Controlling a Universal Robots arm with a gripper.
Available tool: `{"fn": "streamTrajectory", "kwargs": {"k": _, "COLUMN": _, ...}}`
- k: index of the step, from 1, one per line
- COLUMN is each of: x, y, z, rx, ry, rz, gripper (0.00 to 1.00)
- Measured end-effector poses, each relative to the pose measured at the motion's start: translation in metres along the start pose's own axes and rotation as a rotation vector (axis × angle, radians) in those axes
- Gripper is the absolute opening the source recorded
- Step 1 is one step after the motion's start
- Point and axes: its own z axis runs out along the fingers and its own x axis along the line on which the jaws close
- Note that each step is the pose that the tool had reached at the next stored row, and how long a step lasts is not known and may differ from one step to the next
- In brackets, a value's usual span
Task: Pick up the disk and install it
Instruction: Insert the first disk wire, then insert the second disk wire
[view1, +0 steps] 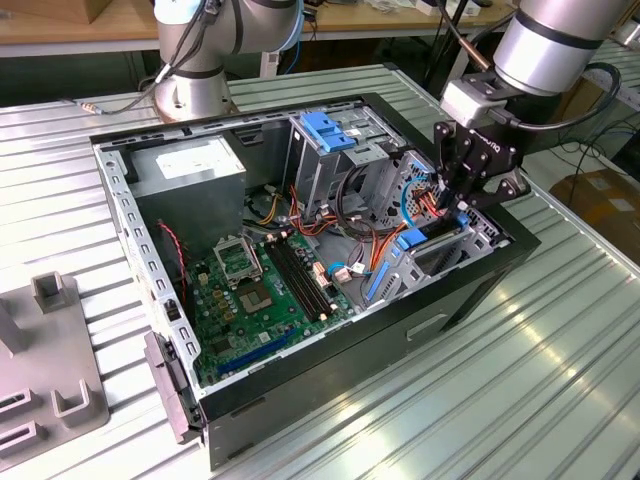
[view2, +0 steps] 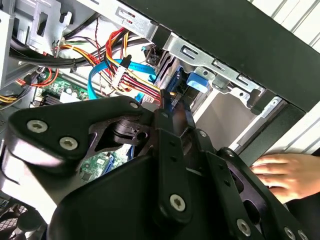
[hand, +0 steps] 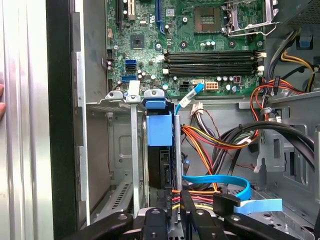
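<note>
The disk (hand: 161, 165) stands on edge in a slot of the metal drive cage (hand: 131, 150) at the case's front corner. Its black body sits low in the slot and its blue plastic rail (hand: 159, 127) faces up. In the exterior view the blue rail end (view1: 412, 240) shows in the cage on the view's right side. My gripper (view1: 458, 205) hangs right above that cage. Its black fingers are drawn together, and their tips are at the near end of the disk in both wrist views (hand: 174, 200) (view2: 172, 102). They grip nothing that I can see.
The open computer case (view1: 470, 290) holds the green motherboard (view1: 250, 290), a grey power-supply box (view1: 190, 175) and a blue latch (view1: 325, 130) on the upper cage. Cable bundles (hand: 220, 135) and a blue flat cable (hand: 225, 182) lie beside the slot. A person's hand (view2: 290, 175) is over the table beside the case.
</note>
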Motion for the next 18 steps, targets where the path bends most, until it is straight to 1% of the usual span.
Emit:
{"fn": "streamTrajectory", "kwargs": {"k": 2, "x": 0.0000, "y": 0.0000, "z": -0.0002, "rx": 0.0000, "ry": 0.0003, "rz": 0.000, "gripper": 0.24}}
{"fn": "streamTrajectory", "kwargs": {"k": 4, "x": 0.0000, "y": 0.0000, "z": -0.0002, "rx": 0.0000, "ry": 0.0003, "rz": 0.000, "gripper": 0.11}}
{"fn": "streamTrajectory", "kwargs": {"k": 18, "x": 0.0000, "y": 0.0000, "z": -0.0006, "rx": 0.0000, "ry": 0.0003, "rz": 0.000, "gripper": 0.10}}
